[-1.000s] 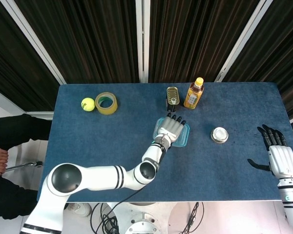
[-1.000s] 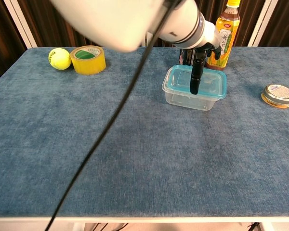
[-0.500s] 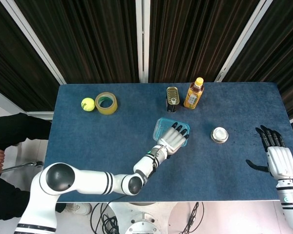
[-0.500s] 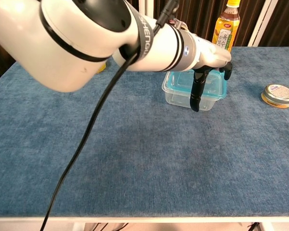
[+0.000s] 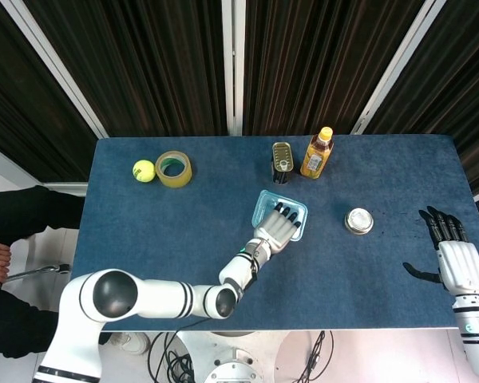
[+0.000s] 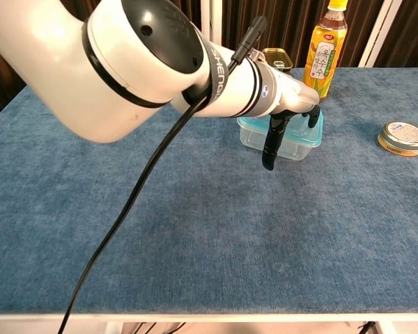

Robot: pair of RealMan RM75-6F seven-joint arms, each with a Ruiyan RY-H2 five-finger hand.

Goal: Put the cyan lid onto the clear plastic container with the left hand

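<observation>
Bright, even overhead light; sharp, soft shadows.

One ball, tape roll, can, bottle, tin, lidded container.

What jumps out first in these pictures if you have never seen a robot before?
The big white left arm fills the chest view, reaching across the blue table with its left hand over the clear plastic container, whose cyan lid is already on. Behind it stand a yellow-capped tea bottle and a tin can. The right hand waits open at the table's right edge.
</observation>
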